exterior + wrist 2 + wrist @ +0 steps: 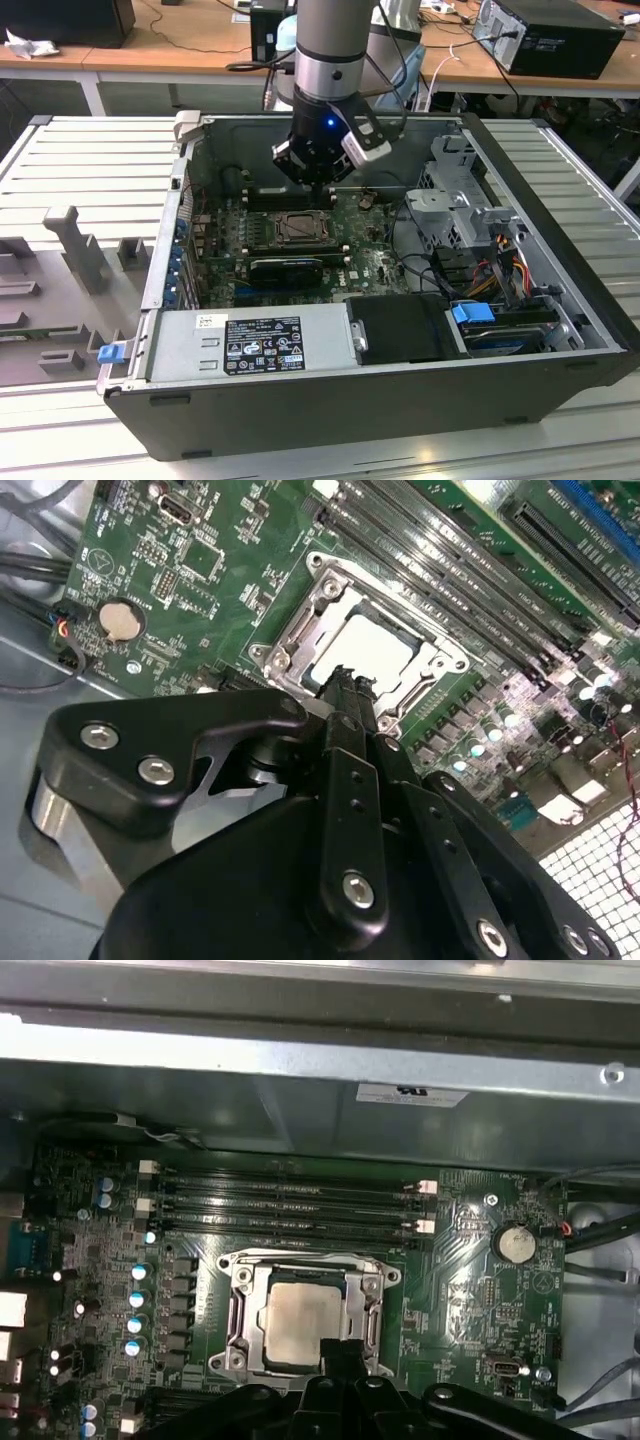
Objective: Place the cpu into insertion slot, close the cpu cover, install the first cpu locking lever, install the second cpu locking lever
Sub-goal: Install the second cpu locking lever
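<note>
Over the insertion slot (305, 1318) the gripper (337, 1352) hangs, fingers pressed together; stay low, steady beside the cpu (304, 1318).

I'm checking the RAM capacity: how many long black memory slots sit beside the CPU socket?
4, as the first wrist view shows: parallel memory slots stacked side by side between the socket and the case wall. All look empty. More could be hidden elsewhere.
</note>
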Controlling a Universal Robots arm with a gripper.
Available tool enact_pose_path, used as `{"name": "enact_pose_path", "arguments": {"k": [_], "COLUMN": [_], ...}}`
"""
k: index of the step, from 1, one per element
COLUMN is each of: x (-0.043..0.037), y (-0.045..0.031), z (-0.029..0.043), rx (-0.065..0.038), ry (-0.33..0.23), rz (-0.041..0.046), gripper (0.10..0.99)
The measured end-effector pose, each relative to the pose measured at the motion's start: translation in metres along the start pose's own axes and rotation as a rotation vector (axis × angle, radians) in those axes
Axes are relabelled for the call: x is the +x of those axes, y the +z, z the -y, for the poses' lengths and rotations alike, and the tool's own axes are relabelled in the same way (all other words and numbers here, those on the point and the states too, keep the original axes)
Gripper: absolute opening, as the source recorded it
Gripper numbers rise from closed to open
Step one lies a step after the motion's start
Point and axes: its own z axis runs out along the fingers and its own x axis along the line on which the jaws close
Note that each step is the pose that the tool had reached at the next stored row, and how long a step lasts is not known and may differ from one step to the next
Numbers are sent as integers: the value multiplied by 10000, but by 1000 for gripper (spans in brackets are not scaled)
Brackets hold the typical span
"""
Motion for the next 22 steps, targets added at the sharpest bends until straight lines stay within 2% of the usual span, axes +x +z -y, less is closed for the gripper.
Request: {"name": "enact_pose_path", "arguments": {"k": [9,12,15,17,18,20,21,22], "x": [5,8,13,15,16,16,23,25], "y": [-3,-5,-3,5,13,29,57,60], "z": [76,119,205,233,240,252,297,316], "rx": [6,6,-1,-130,-265,-449,-514,-514], "ry": [0,1,0,-1,-2,-4,-5,-4], "rz": [-1,-3,-2,-1,8,20,25,24], "gripper": [106,106,106,106,106,106,106,106]}}
